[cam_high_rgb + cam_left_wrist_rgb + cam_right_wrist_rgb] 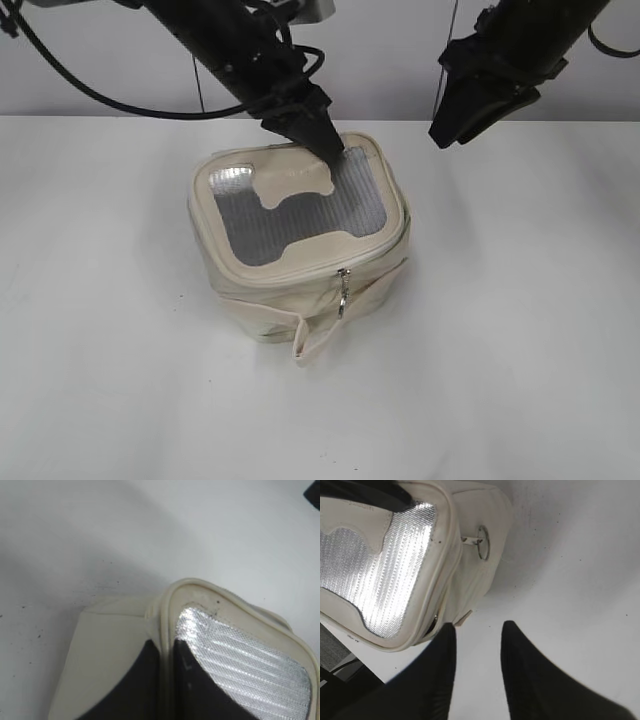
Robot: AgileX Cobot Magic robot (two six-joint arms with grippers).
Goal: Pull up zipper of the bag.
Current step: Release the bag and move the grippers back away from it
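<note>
The cream bag (270,300) stands on the table with its grey mesh lid and bone patch facing up. The zipper (300,270) runs around the lid rim, and one silver pull (343,292) hangs at the front. My left gripper (330,150) is at the far edge of the lid. In the left wrist view it (167,652) is shut on the raised lid rim (165,610). My right gripper (448,132) hovers open and empty above the table, right of the bag. The right wrist view shows its open jaws (479,627) over bare table, beside a ringed pull (482,542) on the bag's side (470,580).
The flat cream strap (310,335) hangs off the bag's front and its end rests on the white table (520,350). A pale wall (400,60) rises behind the table's far edge.
</note>
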